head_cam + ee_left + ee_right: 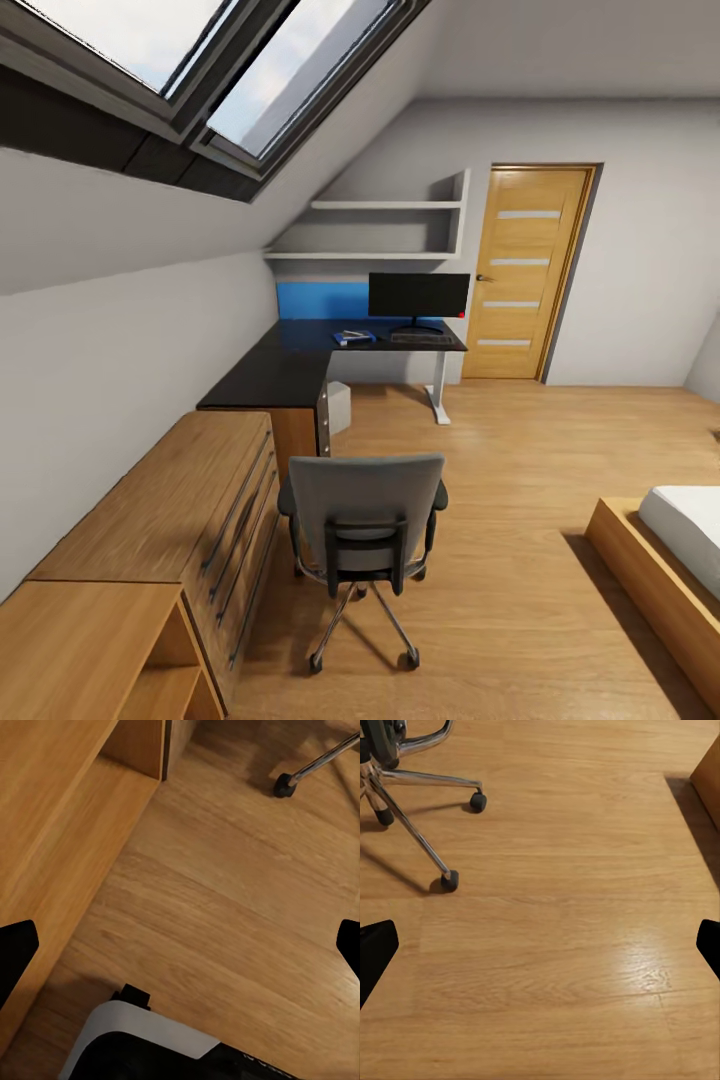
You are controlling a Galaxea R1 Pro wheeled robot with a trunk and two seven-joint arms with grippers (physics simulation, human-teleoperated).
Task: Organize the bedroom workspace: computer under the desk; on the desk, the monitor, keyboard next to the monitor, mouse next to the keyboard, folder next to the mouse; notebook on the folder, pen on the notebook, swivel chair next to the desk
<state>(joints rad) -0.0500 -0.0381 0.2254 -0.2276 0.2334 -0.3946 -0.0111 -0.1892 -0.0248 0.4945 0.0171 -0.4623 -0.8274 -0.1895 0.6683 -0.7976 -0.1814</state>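
Facing the bedroom, you see the swivel chair [363, 525] standing on the wood floor [520, 480], well apart from the surface [290, 365]. The monitor [418, 296], keyboard [421, 338] and blue folder [352, 338] rest on it; the computer [339, 406] sits beneath. Your left gripper [180, 945] and right gripper [540, 945] both hang spread wide over bare floor.

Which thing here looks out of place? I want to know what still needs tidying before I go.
The swivel chair stands out: it sits on the open floor beside the light-wood dresser, well short of the desk, its back toward the camera. The monitor and keyboard sit squarely on the desk.
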